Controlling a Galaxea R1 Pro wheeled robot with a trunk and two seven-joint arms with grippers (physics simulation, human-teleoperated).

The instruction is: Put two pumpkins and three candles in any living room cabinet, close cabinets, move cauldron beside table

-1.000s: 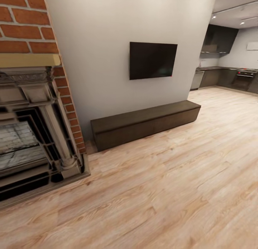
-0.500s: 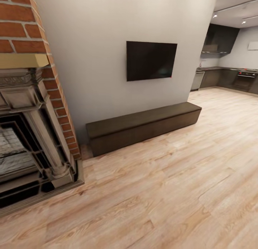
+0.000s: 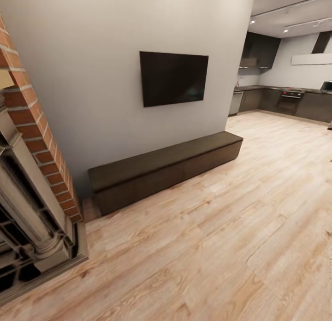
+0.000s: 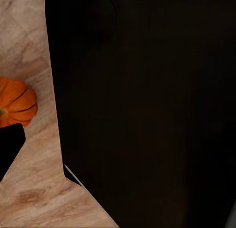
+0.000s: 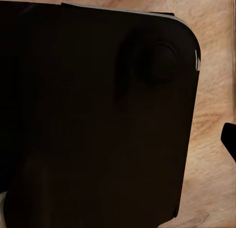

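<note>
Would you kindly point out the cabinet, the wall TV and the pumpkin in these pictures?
cabinet (image 3: pixel 161 162): head view, on its flat dark top.
wall TV (image 3: pixel 173 78): head view, middle of the black screen.
pumpkin (image 4: pixel 15 102): left wrist view, on its orange ribbed side.

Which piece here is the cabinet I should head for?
Find the black TV on the grey wall. Straight below it, on the wood floor, lies the cabinet, long, low and dark brown. Unlike the brick fireplace beside it, its fronts are flat, without handles, and all shut.
</note>
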